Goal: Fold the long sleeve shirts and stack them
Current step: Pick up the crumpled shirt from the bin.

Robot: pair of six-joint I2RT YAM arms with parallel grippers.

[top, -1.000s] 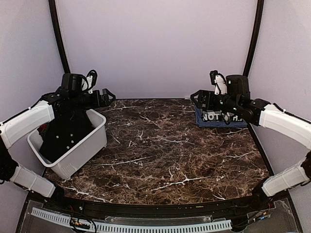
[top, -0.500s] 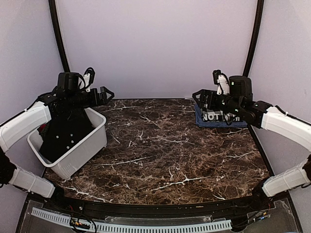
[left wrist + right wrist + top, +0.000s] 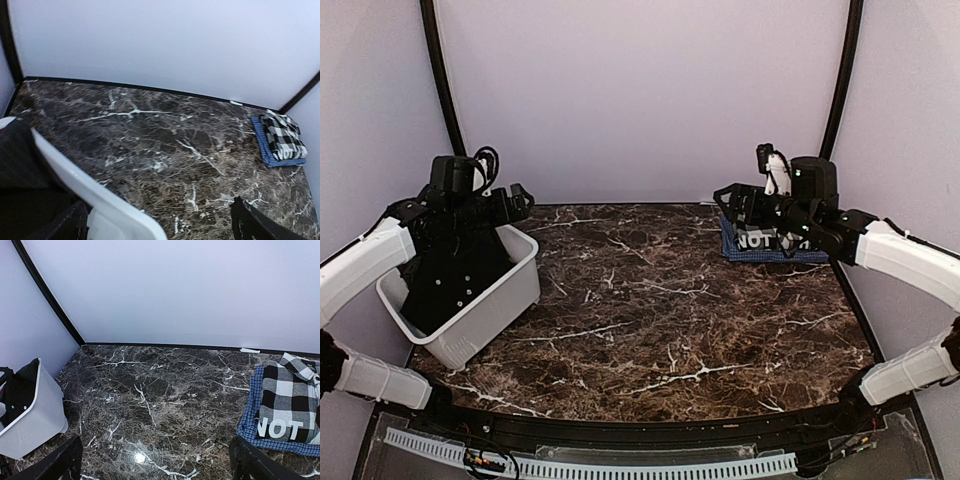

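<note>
My left jaws, spread and empty, have drawn back over the bin (image 3: 505, 295) where the black shirts (image 3: 450, 270) lie, likely for the next pick, while my right jaws hang open by the folded checked shirt (image 3: 760, 243) on the counter (image 3: 660, 300).

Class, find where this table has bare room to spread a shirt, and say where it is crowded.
The marble table is bare across its middle and front, between the white bin on the left and the folded checked shirt at the back right. Crowded: the bin, holding black cloth.
</note>
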